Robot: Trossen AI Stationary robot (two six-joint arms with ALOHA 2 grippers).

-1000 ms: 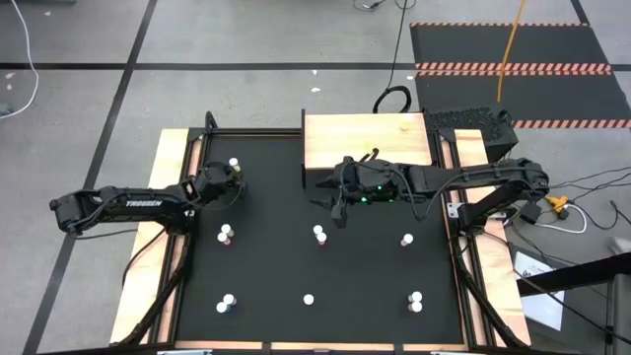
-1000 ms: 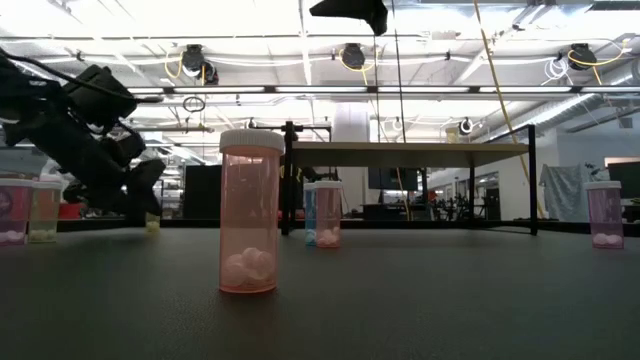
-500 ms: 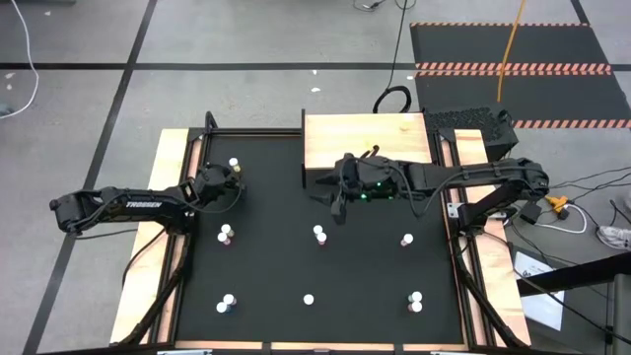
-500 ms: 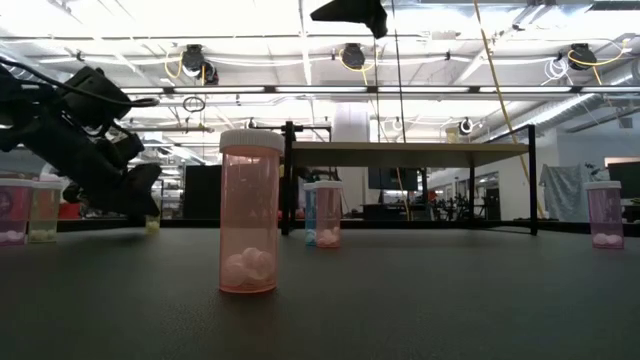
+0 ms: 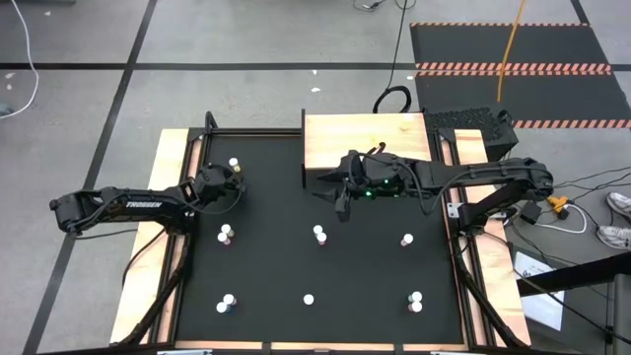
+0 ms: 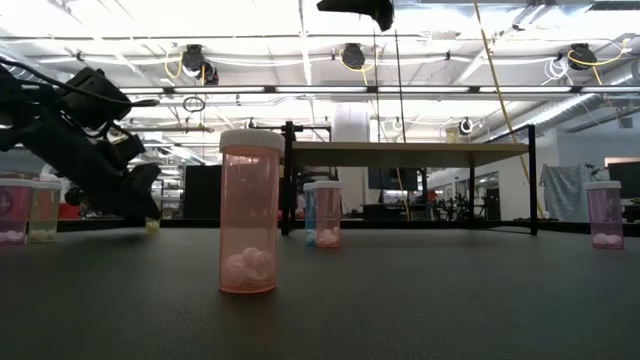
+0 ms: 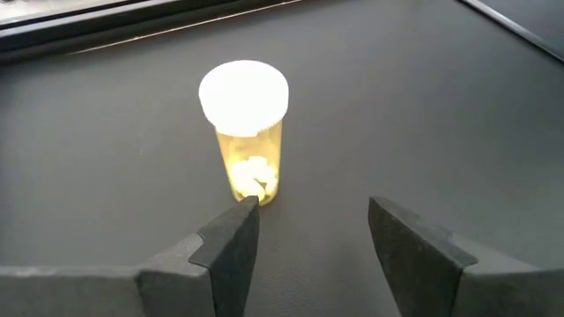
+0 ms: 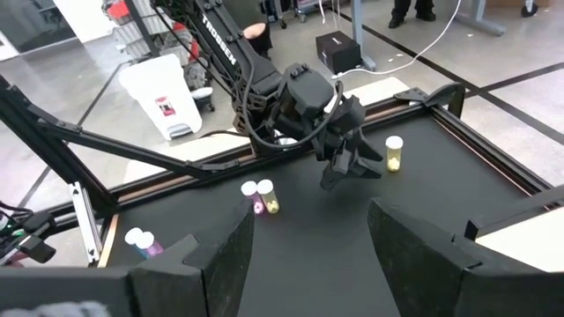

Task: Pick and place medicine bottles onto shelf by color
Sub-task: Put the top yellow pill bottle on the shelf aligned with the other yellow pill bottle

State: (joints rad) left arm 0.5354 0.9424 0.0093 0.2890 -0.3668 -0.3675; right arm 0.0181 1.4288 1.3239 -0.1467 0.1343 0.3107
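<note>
At the left gripper [image 7: 308, 211]: parted to a moderate gap, holding nothing. Positioned low over the black tabletop [image 5: 266, 266] at its left rear, with the yellow medicine bottle [image 7: 247, 132] upright just beyond the tip of one finger [image 7: 233, 238], possibly touching it, and not yet between the jaws. Compared with a second ago: lowered slightly, with a small close-and-reopen of the fingers; otherwise unchanged. Judged as final alignment before a grasp; calls for a short advance and a sideways correction to centre the bottle.

At the right gripper [image 5: 338, 200]: unclenched and empty, hanging above the table just in front of the shelf [image 5: 365, 138]. Shifted a little toward the shelf over the last second.

On the shelf: no bottles visible. Across the tabletop: remaining medicine bottles standing singly or in close pairs, among them a pink bottle [image 6: 248, 215] nearest the low camera. Task judged at an early stage.
</note>
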